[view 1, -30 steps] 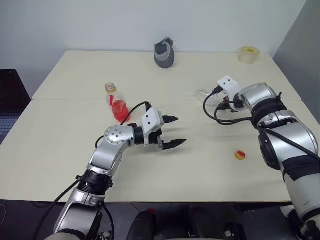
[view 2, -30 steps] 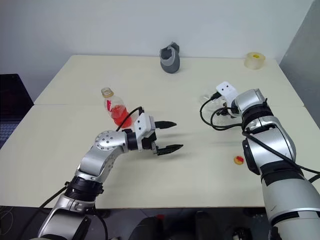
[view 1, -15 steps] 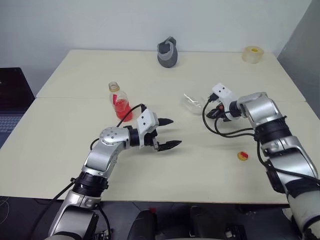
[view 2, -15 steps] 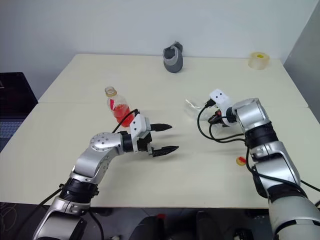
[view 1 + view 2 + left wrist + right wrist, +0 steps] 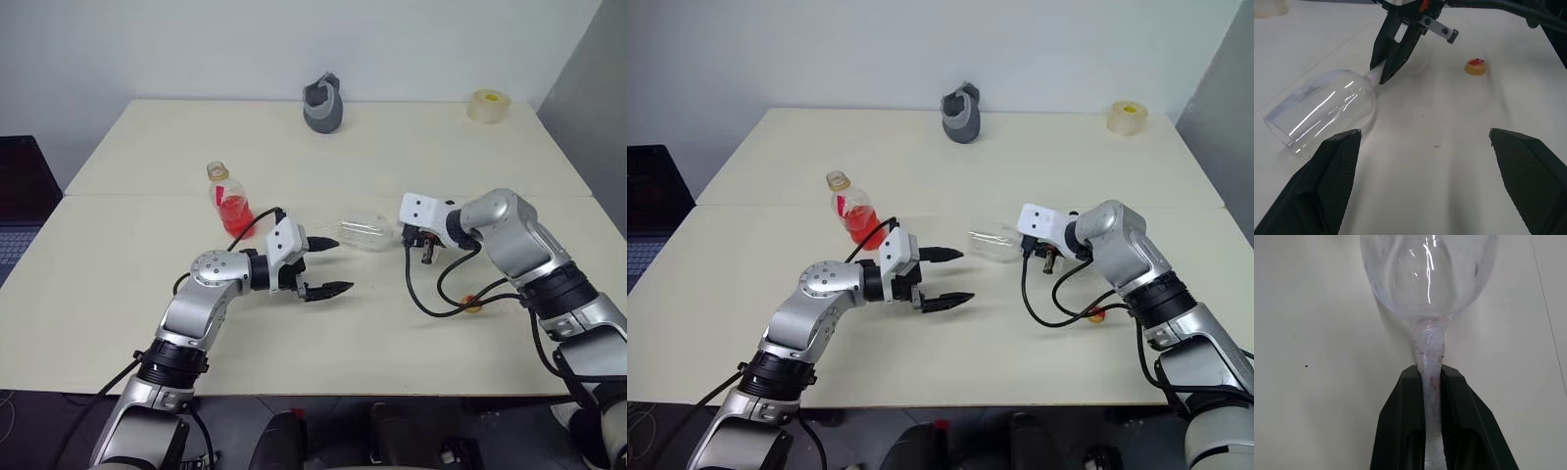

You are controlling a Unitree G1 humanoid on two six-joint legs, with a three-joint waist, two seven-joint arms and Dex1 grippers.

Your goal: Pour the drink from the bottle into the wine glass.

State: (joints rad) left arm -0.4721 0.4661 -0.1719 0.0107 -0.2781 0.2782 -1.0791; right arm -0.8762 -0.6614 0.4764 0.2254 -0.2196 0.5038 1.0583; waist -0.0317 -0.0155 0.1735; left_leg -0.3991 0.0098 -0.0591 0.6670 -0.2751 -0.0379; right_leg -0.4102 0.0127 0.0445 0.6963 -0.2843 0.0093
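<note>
Right gripper [image 5: 1432,382]: two black fingers pinch stem of wine glass [image 5: 367,232]. Glass held sideways, low over table [image 5: 147,284], bowl toward left gripper, near its upper finger.

Left gripper [image 5: 329,265]: two fingers spread wide, nothing between, pointing toward glass.

Count: one glass, one bottle [image 5: 229,201], one cap [image 5: 1475,67].

Bottle upright, uncapped, just behind left wrist; red drink [image 5: 235,216] in lower part.

Cap on table near right forearm.

Far edge: one grey object [image 5: 321,103], one tape roll [image 5: 487,106], well apart.
</note>
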